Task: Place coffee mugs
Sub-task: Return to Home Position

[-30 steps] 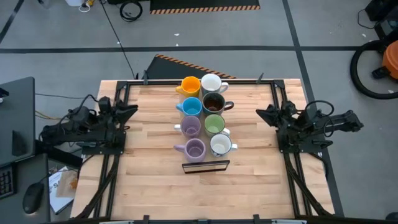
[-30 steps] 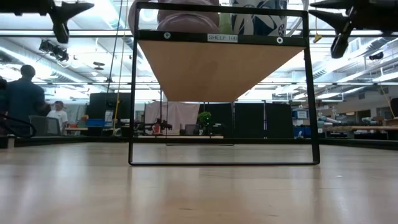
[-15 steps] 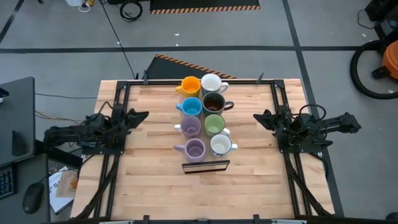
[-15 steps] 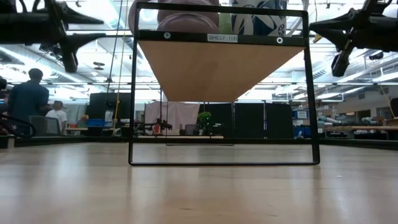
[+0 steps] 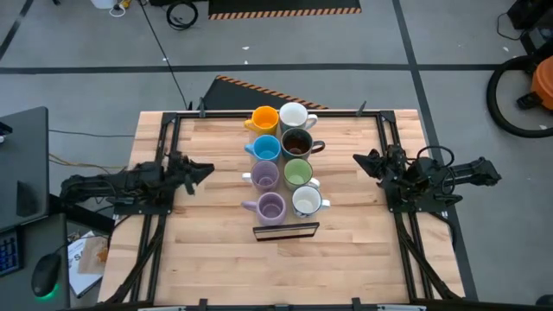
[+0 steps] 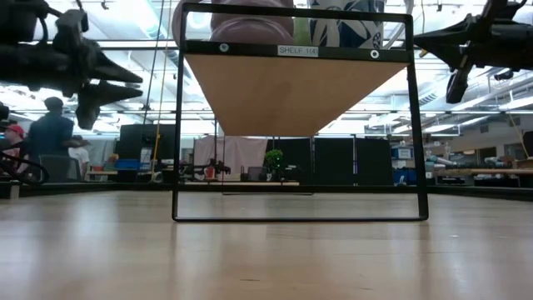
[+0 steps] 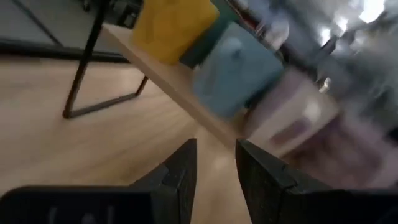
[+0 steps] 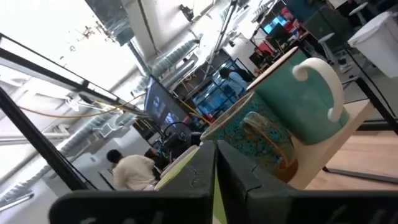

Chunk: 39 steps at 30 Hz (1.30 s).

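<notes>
Your left claw [image 5: 204,168] hangs over the left side of the table [image 5: 216,259], tips pointing toward the shelf [image 6: 291,92], and it holds nothing. In its wrist view the fingers [image 7: 180,171] stand a narrow gap apart. The left row of mugs is nearest to it, well apart from the tips.

Your right claw [image 5: 361,161] hangs over the right side of the table, tips also toward the shelf, and it is empty. Its wrist view shows the two fingers pressed together with only a hairline between them.

In the low view both claws show high up, one on either side of the black frame [image 6: 412,125].

All eight mugs stand on the shelf, a raised wooden board in that frame at the table's middle. They form two rows of four running from the back edge toward the front.
- Left row, back to front: orange mug [image 5: 263,118], light blue mug [image 5: 266,148], lavender mug [image 5: 264,175], second lavender mug [image 5: 270,206].
- Right row, back to front: white mug [image 5: 294,115], dark brown mug [image 5: 296,142], light green mug [image 5: 298,173], second white mug [image 5: 307,201].

All are upright, mouths up, with neighbours touching or just beside each other. The second lavender mug's handle points left. The handles of the dark brown mug and the second white mug point right.

A label [image 6: 298,51] on the shelf's front rail reads "SHELF 1/4".

A person [image 6: 50,137] stands in the room beyond, at the left of the low view.
</notes>
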Tool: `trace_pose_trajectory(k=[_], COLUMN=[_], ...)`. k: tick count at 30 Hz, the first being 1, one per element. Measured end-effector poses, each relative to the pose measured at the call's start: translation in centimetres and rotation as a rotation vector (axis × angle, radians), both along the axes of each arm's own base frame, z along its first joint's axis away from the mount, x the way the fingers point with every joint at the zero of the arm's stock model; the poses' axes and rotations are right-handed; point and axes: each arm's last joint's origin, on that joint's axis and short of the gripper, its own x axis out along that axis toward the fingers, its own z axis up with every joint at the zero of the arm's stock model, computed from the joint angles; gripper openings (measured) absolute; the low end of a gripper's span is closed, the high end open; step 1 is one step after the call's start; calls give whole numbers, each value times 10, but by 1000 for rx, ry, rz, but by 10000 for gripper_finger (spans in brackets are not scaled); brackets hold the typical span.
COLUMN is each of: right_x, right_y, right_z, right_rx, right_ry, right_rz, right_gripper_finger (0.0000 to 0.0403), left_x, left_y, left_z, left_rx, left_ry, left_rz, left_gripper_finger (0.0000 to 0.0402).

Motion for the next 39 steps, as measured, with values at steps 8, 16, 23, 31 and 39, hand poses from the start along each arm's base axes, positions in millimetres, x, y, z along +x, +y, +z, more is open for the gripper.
trace_pose_trajectory(k=[8, 16, 23, 31, 39], right_x=[0, 0, 0, 0, 0], right_y=[0, 0, 0, 0, 0], right_z=[0, 0, 0, 0, 0], right_rx=[-11, -11, -11, -11, -11], right_ry=[4, 4, 4, 4, 4], right_rz=[-4, -4, -4, -4, -4], right_gripper_finger=[24, 24, 24, 24, 25], left_x=[2, 2, 2, 2, 2], left_y=[0, 0, 0, 0, 0], left_z=[-1, -2, -1, -1, -1], left_rx=[385, 400, 401, 400, 400], left_ry=[186, 192, 191, 191, 190], left_rz=[-25, -26, -26, -26, -26], left_gripper_finger=[116, 116, 116, 116, 116])
